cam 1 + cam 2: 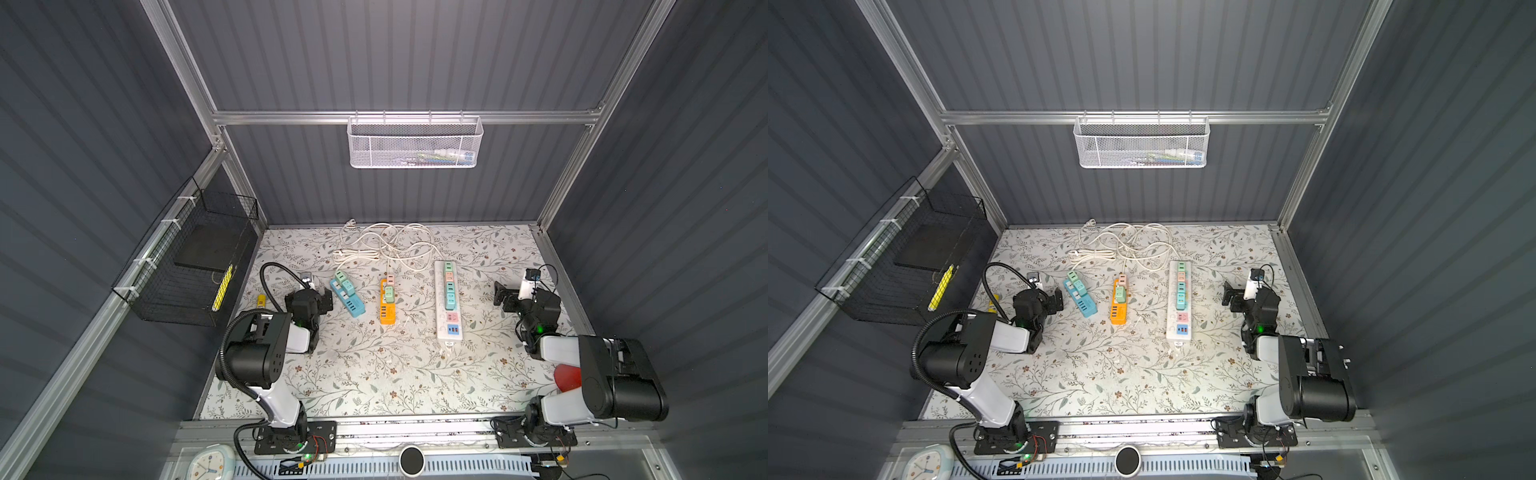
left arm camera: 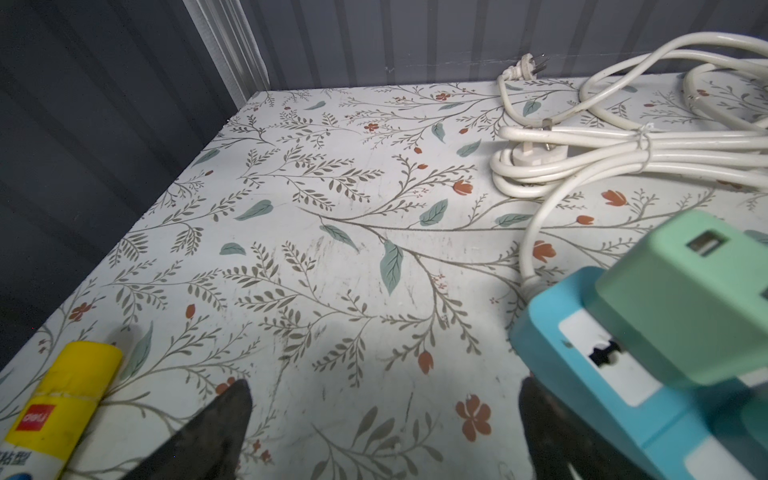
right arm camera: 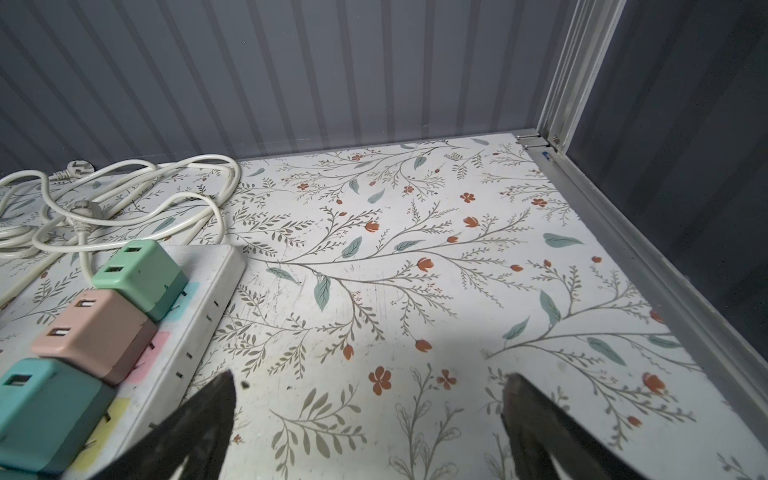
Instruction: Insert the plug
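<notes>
Three power strips lie side by side on the floral table: a blue strip (image 1: 347, 297), an orange strip (image 1: 387, 305) and a long white strip (image 1: 448, 301). Mint, pink and teal adapter blocks sit in them. Their white cords (image 1: 386, 243) lie coiled at the back, each ending in a loose white plug (image 2: 528, 68), (image 2: 530, 151). My left gripper (image 1: 309, 295) (image 2: 384, 386) stands open just left of the blue strip (image 2: 602, 374), holding nothing. My right gripper (image 1: 521, 297) (image 3: 370, 378) stands open to the right of the white strip (image 3: 195, 316), over bare table.
A yellow glue stick (image 2: 66, 411) lies left of my left gripper. A black wire basket (image 1: 187, 266) hangs on the left wall and a white mesh basket (image 1: 415, 141) on the back rail. A red object (image 1: 567, 376) shows beside the right arm.
</notes>
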